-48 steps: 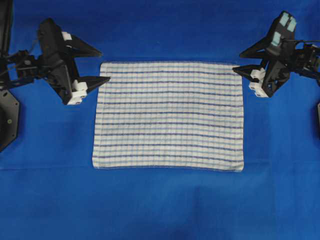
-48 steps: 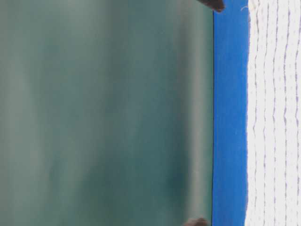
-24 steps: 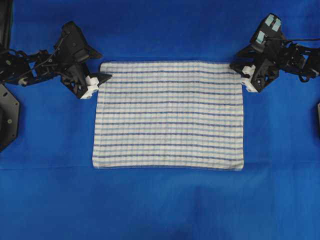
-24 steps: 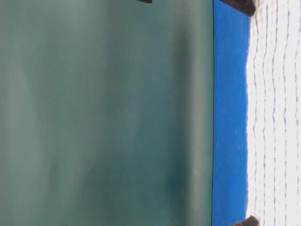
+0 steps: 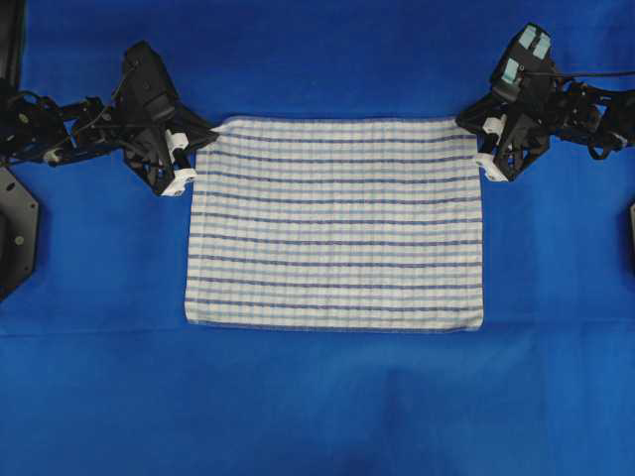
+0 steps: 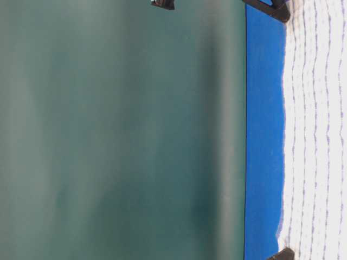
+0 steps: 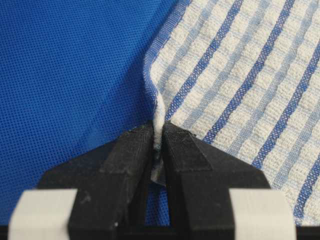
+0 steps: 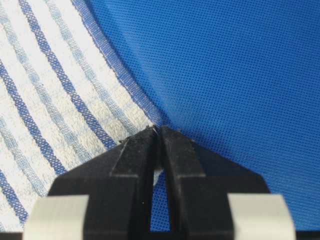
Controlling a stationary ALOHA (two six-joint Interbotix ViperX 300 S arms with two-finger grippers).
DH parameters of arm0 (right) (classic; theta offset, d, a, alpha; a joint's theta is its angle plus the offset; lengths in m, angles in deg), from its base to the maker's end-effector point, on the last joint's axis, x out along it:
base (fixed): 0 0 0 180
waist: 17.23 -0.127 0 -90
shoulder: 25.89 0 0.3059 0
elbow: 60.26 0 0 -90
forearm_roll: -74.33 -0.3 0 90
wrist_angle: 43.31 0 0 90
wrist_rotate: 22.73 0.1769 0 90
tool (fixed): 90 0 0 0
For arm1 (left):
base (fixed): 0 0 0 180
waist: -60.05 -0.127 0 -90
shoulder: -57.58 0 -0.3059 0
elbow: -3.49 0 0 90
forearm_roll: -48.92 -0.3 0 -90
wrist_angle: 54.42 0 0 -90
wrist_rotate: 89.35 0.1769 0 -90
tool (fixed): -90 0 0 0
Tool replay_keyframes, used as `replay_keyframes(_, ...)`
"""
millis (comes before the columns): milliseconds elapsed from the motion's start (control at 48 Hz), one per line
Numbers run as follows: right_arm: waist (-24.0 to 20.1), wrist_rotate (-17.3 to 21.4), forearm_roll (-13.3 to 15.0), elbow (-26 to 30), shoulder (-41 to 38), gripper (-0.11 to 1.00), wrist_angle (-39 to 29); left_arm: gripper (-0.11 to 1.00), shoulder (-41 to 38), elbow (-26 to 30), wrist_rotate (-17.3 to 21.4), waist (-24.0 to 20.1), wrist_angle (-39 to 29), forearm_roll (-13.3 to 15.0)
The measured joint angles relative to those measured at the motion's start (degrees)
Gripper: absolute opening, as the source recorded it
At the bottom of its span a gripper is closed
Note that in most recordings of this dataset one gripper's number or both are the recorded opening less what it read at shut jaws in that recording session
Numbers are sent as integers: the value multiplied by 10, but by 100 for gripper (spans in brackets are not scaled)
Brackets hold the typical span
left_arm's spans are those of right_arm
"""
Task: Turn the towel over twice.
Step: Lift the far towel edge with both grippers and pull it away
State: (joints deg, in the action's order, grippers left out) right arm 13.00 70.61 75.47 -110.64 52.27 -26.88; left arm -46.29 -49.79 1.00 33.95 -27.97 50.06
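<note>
Where fingers meet — towel corner buried.

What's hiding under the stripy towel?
Around the towel the blue table covering shows on every side, so it likely runs underneath. What lies beneath the towel's middle cannot be seen; the cloth covers it.

– What's the towel like?
– White with dark and light blue stripes, spread flat on the blue counter, far corners pinched up, perhaps slightly lifted.
</note>
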Motion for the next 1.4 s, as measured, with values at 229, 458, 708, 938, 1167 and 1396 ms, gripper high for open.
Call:
replay_keyframes(229, 3, 0, 0, 3, 11, 7, -11, 4, 29, -1, 0, -3, -4, 2)
replay_keyframes(458, 44, -13, 0, 23, 38, 7, -11, 4, 96, 8, -1, -35, -25, 3)
replay_keyframes(708, 86, -61, 1, 77, 76, 7, -56, 4, 156, 43, 1, -69, -54, 3)
replay_keyframes(938, 113, -103, 2, 142, 117, 7, -114, 4, 197, 85, 2, -98, -60, 3)
replay_keyframes(1167, 138, -137, 2, 198, 158, 7, -154, 4, 223, 123, 2, -137, -60, 3)
replay_keyframes(1396, 138, -148, 2, 232, 207, 7, -192, 4, 255, 148, 4, -140, -60, 2)
